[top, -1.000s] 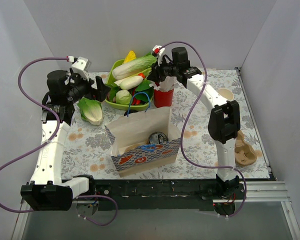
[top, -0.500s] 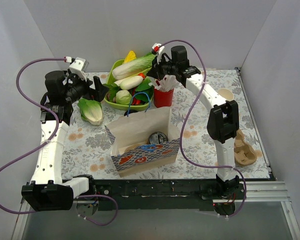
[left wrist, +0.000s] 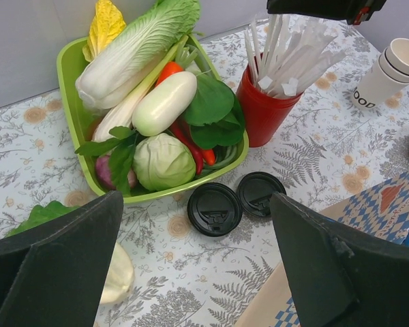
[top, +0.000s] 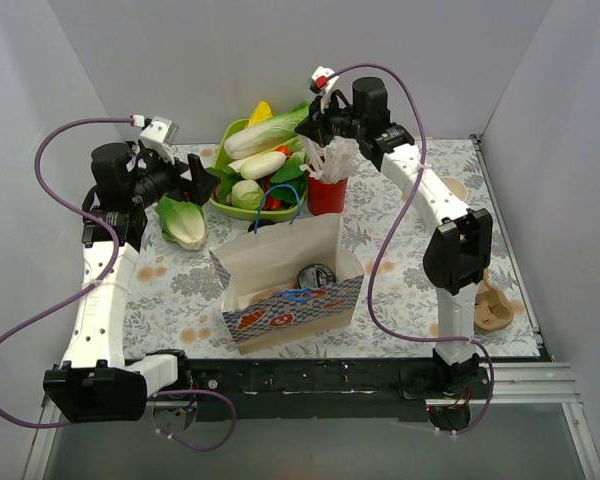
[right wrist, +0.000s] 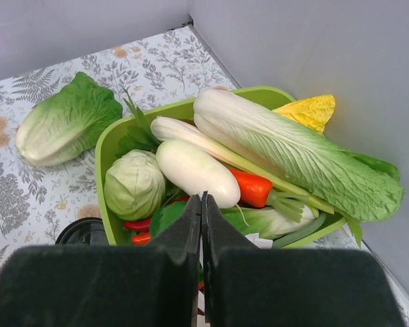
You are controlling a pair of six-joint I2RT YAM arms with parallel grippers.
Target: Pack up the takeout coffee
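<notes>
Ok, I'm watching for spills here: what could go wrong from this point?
1. The right gripper, shut, hangs close above the straws. A low swing could catch them and tip the red holder towards the loose lids.
2. The paper bag stands open with what looks like the lidded cup inside. A brush against its wall or blue handle might topple it.

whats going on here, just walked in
Two robot arms are packing a takeout order. The paper bag stands open mid-table, with what looks like the lidded coffee cup already inside. The right gripper is shut, up above the red straw holder and the vegetable tray. The left gripper is open and empty beside the tray, facing two loose black lids.
</notes>
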